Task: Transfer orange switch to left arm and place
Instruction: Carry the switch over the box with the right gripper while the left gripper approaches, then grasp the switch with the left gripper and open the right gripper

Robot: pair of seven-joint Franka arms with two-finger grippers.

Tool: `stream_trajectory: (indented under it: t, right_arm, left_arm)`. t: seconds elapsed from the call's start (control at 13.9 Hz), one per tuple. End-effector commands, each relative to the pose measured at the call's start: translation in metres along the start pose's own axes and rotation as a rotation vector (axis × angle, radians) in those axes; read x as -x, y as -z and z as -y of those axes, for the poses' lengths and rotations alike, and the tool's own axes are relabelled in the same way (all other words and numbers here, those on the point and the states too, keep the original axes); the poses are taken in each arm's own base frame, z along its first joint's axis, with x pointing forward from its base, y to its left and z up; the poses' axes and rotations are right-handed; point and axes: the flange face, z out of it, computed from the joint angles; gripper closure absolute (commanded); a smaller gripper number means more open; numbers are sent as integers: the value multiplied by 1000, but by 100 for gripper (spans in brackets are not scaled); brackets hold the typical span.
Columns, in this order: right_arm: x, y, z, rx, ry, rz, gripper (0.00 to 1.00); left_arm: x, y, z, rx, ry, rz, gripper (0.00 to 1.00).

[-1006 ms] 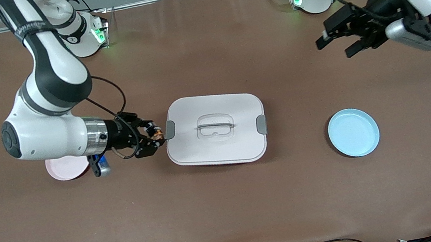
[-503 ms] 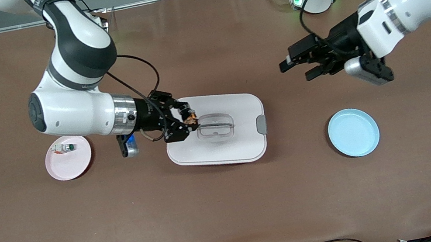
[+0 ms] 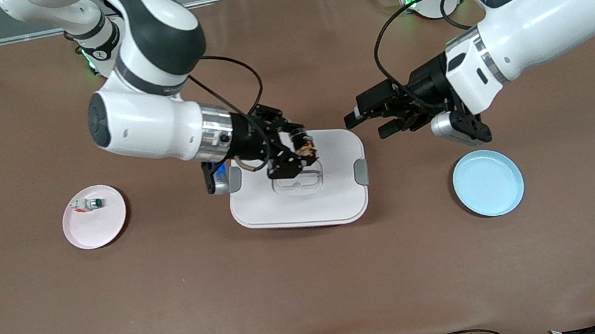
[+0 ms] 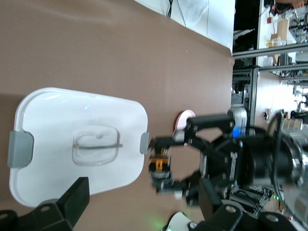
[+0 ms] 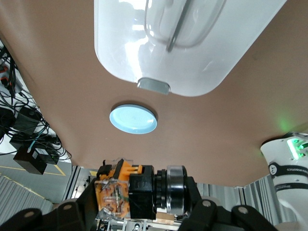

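- Right gripper [image 3: 304, 152] was clamped on the orange switch [image 3: 307, 146], over the box [image 3: 339, 196].
- Left gripper [image 3: 366, 123] hung beside the box, fingers apart.
- Advised: stay high; close only once the switch sits between the fingers.

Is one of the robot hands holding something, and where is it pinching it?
Yes. The right gripper pinches the small black-and-orange switch across its body, over the white plastic box. The left gripper is open and holds nothing.

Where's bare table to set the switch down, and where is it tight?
Bare table: the wide strip nearer the camera than the box, and between the box and the blue plate. Tight over the box, where the right gripper holds the switch facing the open left gripper.
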Motion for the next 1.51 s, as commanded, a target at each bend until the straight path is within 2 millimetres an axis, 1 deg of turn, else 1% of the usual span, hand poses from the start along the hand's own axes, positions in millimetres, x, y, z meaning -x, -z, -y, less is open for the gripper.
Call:
stream_trajectory:
  t: [0.0, 0.14, 0.22, 0.43, 0.65, 0.93, 1.29, 1.44]
  right_arm:
    - [19, -9, 6, -44, -29, 25, 100]
    - [33, -9, 5, -60, -34, 39, 100]
    - [34, -14, 5, -58, -43, 39, 100]
    - [43, -19, 12, -72, -64, 53, 100]
    - [45, -26, 18, -83, -71, 59, 100]
    - [45, -26, 23, -107, -69, 65, 100]
    - [47, -26, 25, -115, -69, 72, 100]
    - [49, -26, 25, -123, -67, 76, 100]
  left_arm:
    - [-10, -12, 2, 24, 0, -31, 0]
    - [-13, -19, 8, 20, 10, -26, 0]
    - [-15, -22, 11, 20, 14, -32, 0]
    - [-18, -20, 12, 20, -5, -65, 0]
    - [-14, -25, 7, 17, -33, -56, 0]
    - [-10, -32, 7, 4, -62, -43, 0]
    - [-6, -37, 21, -13, -125, -20, 0]
    - [-6, -38, 23, -15, -136, -17, 0]
